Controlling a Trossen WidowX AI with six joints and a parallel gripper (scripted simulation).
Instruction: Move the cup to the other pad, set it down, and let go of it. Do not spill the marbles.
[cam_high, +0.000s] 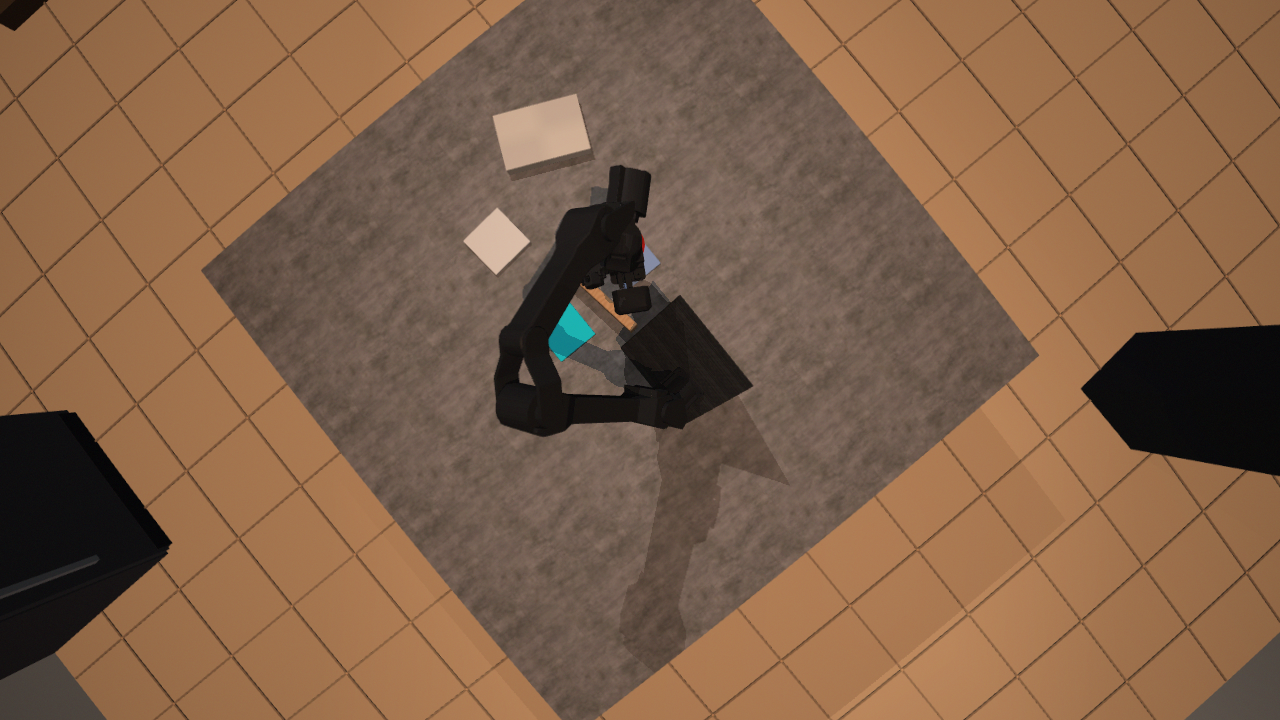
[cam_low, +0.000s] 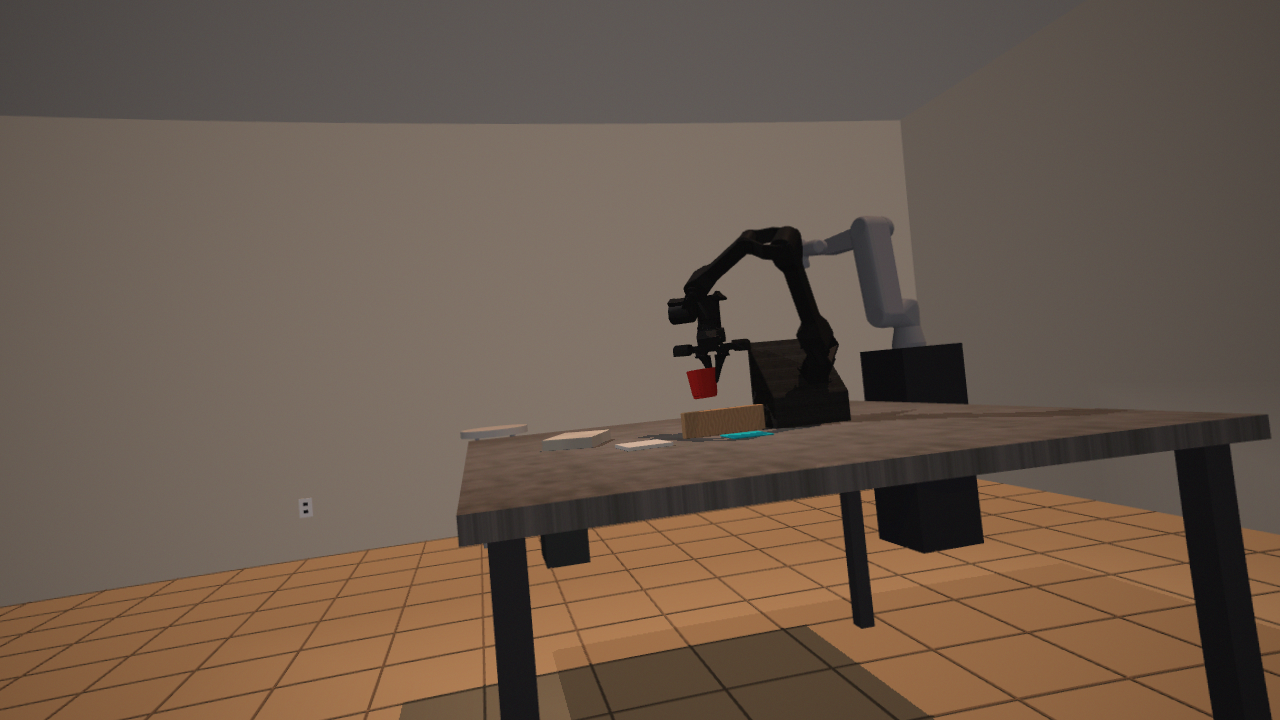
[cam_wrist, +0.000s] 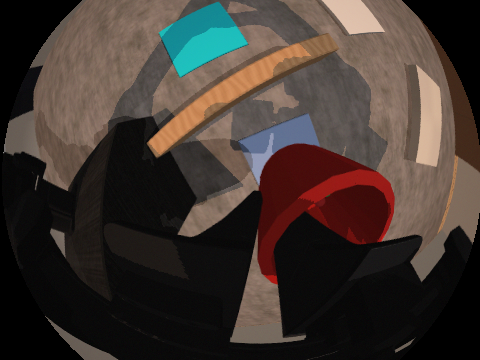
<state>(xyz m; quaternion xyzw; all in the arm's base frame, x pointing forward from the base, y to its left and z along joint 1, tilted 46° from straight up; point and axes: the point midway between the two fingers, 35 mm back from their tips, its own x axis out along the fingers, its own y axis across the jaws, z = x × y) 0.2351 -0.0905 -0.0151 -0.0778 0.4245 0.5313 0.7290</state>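
My gripper (cam_low: 713, 360) (cam_wrist: 266, 199) is shut on the wall of a red cup (cam_high: 643, 243) (cam_low: 702, 383) (cam_wrist: 327, 200) and holds it upright, well above the table. In the wrist view a pale blue pad (cam_wrist: 280, 140) (cam_high: 653, 261) lies right below the cup. A teal pad (cam_high: 572, 335) (cam_low: 747, 435) (cam_wrist: 203, 39) lies on the other side of a wooden bar (cam_high: 608, 306) (cam_low: 723, 420) (cam_wrist: 240, 90) that stands between the two pads. I cannot make out marbles inside the cup. The blue pad is hidden behind the bar in the side view.
A beige box (cam_high: 541, 134) (cam_low: 577, 438) (cam_wrist: 427, 116) and a flat beige tile (cam_high: 496, 240) (cam_low: 644, 444) (cam_wrist: 347, 10) lie beyond the pads. The arm's black wedge base (cam_high: 689, 358) (cam_low: 796, 385) stands near the bar. A grey arm (cam_low: 872, 268) stands behind the table.
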